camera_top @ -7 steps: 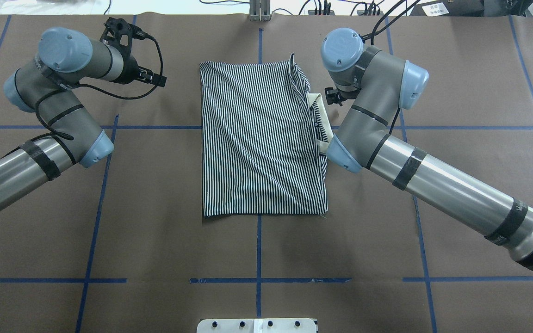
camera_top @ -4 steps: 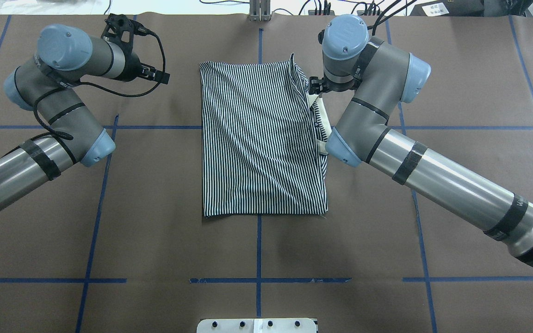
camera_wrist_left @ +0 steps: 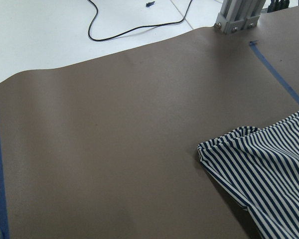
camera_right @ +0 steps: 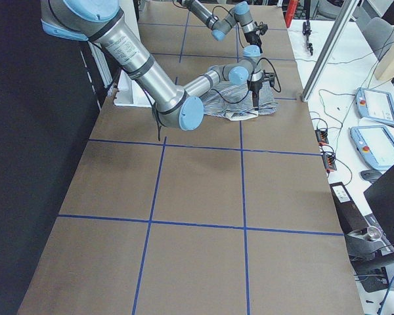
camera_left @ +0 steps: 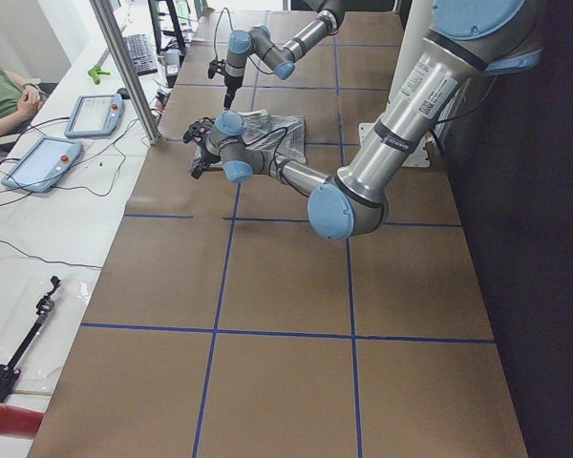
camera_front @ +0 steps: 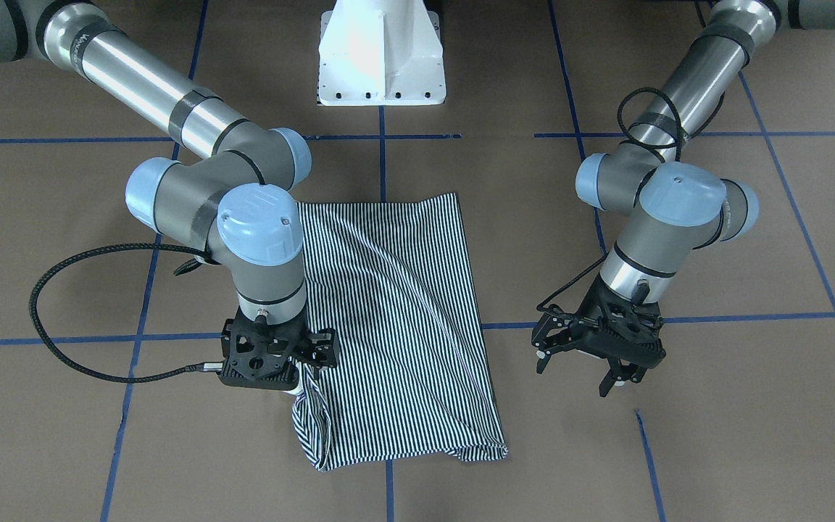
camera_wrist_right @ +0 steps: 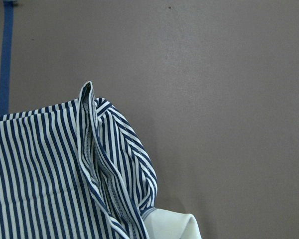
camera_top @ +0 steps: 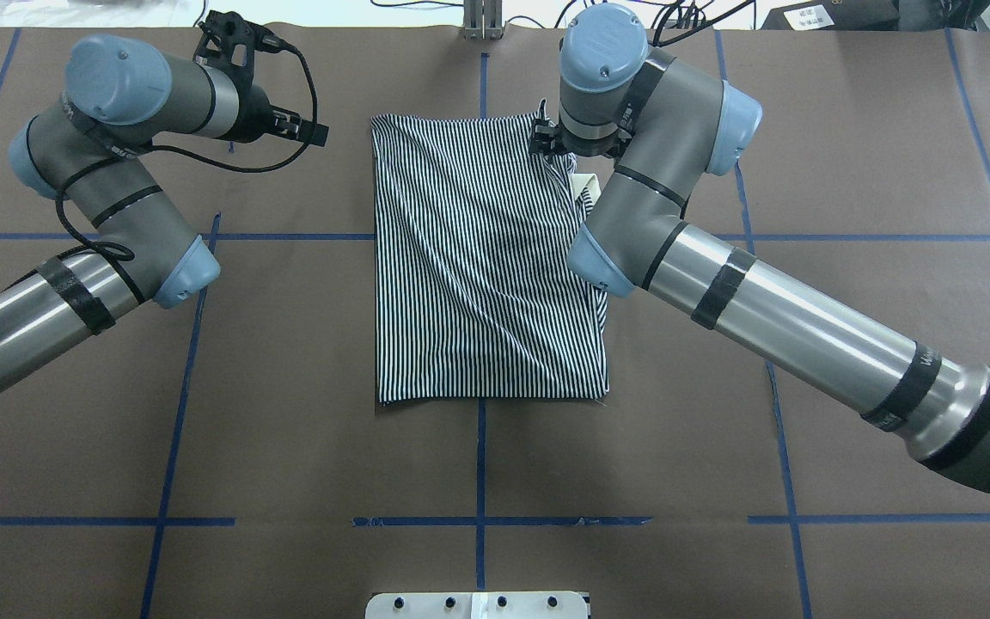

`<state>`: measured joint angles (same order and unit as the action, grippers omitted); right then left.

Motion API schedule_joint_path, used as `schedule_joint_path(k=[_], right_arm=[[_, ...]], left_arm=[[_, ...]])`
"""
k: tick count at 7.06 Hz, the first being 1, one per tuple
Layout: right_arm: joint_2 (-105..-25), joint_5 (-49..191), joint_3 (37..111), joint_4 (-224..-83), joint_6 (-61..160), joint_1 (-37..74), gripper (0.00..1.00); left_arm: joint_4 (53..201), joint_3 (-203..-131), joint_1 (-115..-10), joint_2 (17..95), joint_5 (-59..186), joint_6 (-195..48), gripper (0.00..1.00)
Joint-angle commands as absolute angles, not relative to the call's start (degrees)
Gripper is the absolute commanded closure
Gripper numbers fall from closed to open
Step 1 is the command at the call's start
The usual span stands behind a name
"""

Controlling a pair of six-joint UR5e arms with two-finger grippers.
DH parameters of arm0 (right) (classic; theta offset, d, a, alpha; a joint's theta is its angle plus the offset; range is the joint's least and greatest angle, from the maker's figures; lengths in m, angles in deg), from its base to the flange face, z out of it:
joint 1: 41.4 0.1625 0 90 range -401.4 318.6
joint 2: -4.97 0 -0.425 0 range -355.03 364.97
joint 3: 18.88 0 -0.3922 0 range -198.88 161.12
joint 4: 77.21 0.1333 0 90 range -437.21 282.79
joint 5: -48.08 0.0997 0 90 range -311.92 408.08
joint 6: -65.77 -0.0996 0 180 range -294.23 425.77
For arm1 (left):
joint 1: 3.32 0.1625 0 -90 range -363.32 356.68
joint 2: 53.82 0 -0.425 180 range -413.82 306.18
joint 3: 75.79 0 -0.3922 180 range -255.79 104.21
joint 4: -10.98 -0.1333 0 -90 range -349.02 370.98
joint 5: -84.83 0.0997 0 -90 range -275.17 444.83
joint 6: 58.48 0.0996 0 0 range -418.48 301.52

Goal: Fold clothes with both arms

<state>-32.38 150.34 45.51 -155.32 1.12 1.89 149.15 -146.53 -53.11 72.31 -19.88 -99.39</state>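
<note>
Hovering beside the folded striped polo shirt (camera_top: 478, 266) lying on the surface (camera_top: 289, 413), your left claw (camera_front: 575, 377) has jaws apart; your right claw (camera_front: 291, 377) sits over its bunched corner, jaws hidden, so you cannot tell whether they are apart

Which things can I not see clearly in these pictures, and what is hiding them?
1. The jaws of the right gripper: in the front-facing view its own black body covers the fingertips; overhead, the right arm covers it.
2. The collar of the shirt: overhead, only a cream corner shows.
3. Shirt details in both side views: too small.
</note>
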Motion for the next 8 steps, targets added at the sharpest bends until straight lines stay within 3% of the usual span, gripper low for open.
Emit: schedule_joint_path(k=[1,3,8], right_arm=[[-28.01,150.13,38.98,-154.21,0.73,1.31,0.0],[-26.94,149.86,32.03,-146.48,0.73,1.22,0.0],[-28.33,149.07,30.78,-150.15,13.34,4.81,0.0]], left_arm=[[149.15,-147.42,-52.98,72.3,-19.85,-99.44,0.0],[149.15,-147.6,-53.07,72.3,-19.76,-99.52,0.0],[149.14,-149.27,-52.98,70.9,-19.94,-99.35,0.0]])
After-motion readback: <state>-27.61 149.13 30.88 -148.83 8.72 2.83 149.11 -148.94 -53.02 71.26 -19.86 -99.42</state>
